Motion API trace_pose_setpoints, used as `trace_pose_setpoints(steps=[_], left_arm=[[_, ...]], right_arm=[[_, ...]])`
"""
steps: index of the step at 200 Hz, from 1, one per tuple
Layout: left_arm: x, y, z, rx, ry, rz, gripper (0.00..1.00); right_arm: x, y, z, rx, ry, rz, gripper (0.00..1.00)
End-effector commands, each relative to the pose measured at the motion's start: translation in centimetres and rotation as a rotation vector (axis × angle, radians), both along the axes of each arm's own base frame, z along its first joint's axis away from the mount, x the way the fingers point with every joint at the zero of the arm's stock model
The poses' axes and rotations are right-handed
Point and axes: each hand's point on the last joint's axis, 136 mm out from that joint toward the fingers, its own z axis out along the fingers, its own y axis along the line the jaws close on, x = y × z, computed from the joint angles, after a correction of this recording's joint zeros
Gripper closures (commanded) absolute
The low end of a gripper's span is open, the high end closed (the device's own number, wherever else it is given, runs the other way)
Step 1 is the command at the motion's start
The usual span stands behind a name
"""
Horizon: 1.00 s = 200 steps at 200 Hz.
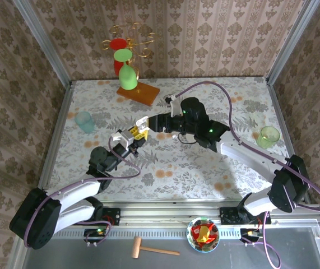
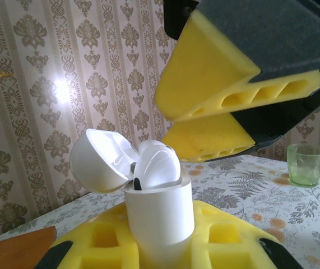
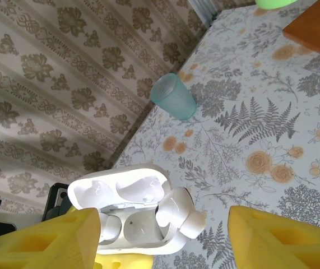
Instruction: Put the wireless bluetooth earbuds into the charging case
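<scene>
My left gripper (image 2: 160,244) is shut on the white charging case (image 2: 160,218), holding it upright with its lid (image 2: 99,159) swung open to the left. A white earbud (image 3: 183,212) lies askew on the case's right slot, its tip sticking out over the rim; in the left wrist view this earbud (image 2: 157,165) stands proud of the case top. Another white piece (image 3: 109,227) sits in the left slot, half hidden by a yellow finger. My right gripper (image 3: 164,221) hovers just above the case (image 3: 131,216), open, its fingers well apart on either side of the earbud and clear of it. From above, both grippers (image 1: 131,138) (image 1: 145,124) meet mid-table.
A teal cup (image 1: 84,121) stands at the left of the table and a green cup (image 1: 268,136) at the right. A wooden base with a gold stand and coloured glasses (image 1: 138,91) is at the back. A bowl (image 1: 203,233) and a small hammer (image 1: 154,249) lie by the near rail.
</scene>
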Motion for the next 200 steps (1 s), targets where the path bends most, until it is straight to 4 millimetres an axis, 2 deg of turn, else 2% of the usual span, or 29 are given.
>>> trace_pose_setpoints(steps=[1, 69, 200], left_arm=[[-0.3, 0.0, 2.7, -0.055, -0.06, -0.012, 0.95], [0.3, 0.2, 2.0, -0.036, -0.037, 0.026, 0.95], [0.8, -0.1, 1.5, -0.017, -0.02, 0.025, 0.95]], right_arm=[[-0.2, 0.8, 1.1, 0.031, -0.006, 0.051, 0.41], [-1.1, 0.7, 1.3, 0.036, -0.01, 0.075, 0.51], [-3.2, 1.4, 1.9, 0.015, -0.049, 0.145, 0.52]])
